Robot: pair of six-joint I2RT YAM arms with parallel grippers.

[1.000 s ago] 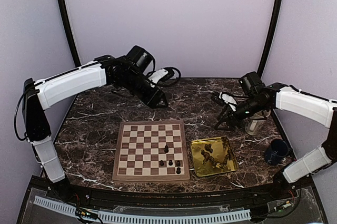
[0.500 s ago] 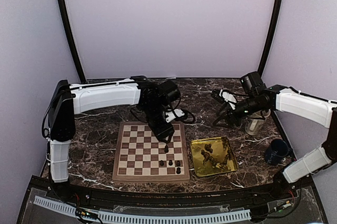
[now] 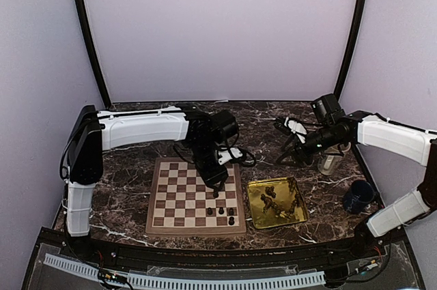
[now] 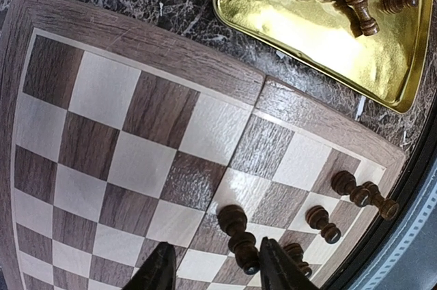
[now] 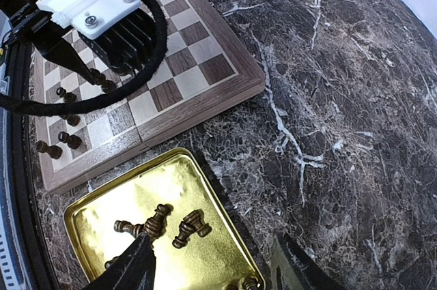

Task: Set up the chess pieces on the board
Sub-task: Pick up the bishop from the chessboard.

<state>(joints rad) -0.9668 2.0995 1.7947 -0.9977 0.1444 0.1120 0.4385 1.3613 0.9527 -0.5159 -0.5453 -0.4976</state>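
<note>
The board (image 3: 174, 191) lies at the table's middle front, with several dark chess pieces (image 3: 225, 213) standing near its front right corner. One taller piece (image 4: 242, 239) stands a bit farther in. My left gripper (image 3: 217, 182) hangs low over that piece. In the left wrist view the left gripper (image 4: 214, 245) is open, the piece standing between the fingers, close to the right finger (image 4: 276, 266) and apart from the left one. More pieces (image 5: 174, 225) lie in the gold tray (image 3: 256, 201). My right gripper (image 5: 215, 263) is open and holds nothing, above the tray's far edge.
A clear glass (image 3: 331, 162) and a dark blue cup (image 3: 358, 196) stand at the right side of the marble table (image 3: 123, 167). The gold tray (image 4: 273, 10) lies just right of the board (image 4: 157, 51). A black cable loops off the left wrist.
My left arm has swung from the back of the table forward and down onto the board, ending over the taller piece. The right arm has barely moved.
</note>
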